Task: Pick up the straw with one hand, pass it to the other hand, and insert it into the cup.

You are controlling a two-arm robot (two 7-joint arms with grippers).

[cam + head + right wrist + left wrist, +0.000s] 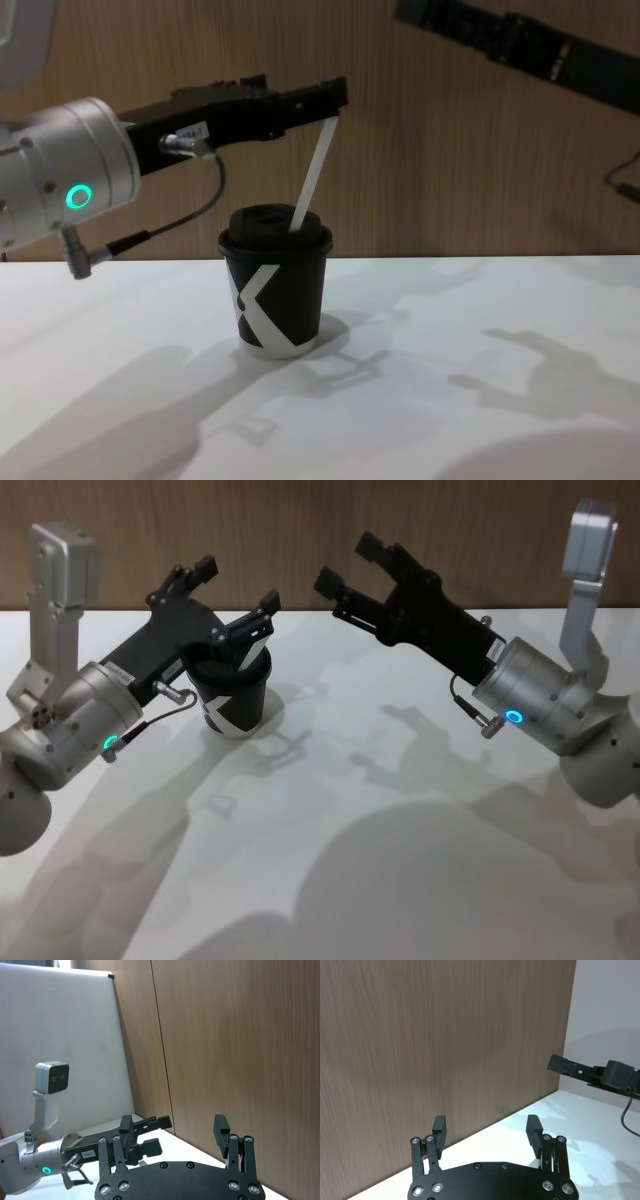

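At the left of the head view the left gripper (233,598) hovers above the cup (234,695) — fingers spread, nothing between them. In the chest view's centre the straw (312,180) leans tilted in the cup's lid, its top at a fingertip. Upper right, the right gripper (348,564) hangs open, empty — well apart.

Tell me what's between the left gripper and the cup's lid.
In the chest view, the straw spans that gap, leaning from the lid of the cup up to the left gripper.
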